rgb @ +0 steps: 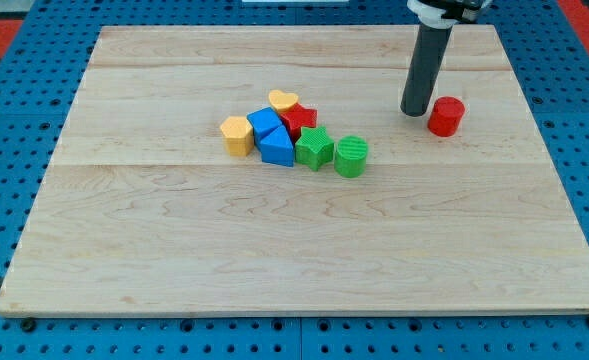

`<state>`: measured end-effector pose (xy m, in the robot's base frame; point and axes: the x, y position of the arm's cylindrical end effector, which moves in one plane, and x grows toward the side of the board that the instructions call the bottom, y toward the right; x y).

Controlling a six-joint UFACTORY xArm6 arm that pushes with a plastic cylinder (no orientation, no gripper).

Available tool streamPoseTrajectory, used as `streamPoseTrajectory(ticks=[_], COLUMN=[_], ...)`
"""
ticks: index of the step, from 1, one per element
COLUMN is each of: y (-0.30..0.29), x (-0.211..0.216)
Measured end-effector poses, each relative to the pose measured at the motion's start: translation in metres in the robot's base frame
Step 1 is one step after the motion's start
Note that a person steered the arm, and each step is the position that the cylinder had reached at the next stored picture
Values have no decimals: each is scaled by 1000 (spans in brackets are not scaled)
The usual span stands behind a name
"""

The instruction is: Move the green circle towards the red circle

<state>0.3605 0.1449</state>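
Note:
The green circle (351,157) is a ribbed green cylinder near the board's middle, at the right end of a cluster of blocks. The red circle (446,116) is a red cylinder standing alone to the upper right of it. My tip (415,111) is the lower end of the dark rod, resting on the board just left of the red circle, very close to it, and well up and right of the green circle.
The cluster left of the green circle holds a green star (314,148), a red star (299,119), a yellow heart (283,101), two blue blocks (272,136) and a yellow hexagon (237,135). The wooden board (174,250) lies on a blue pegboard.

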Motion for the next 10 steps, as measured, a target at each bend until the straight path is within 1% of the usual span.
streamPoseTrajectory(ticks=[1, 2, 3, 4, 5, 6, 7, 8, 9, 10], y=[7, 48, 69, 58, 21, -2, 26, -32, -105, -96], x=[0, -18, -10, 1, -18, 20, 96, 148, 138, 89])
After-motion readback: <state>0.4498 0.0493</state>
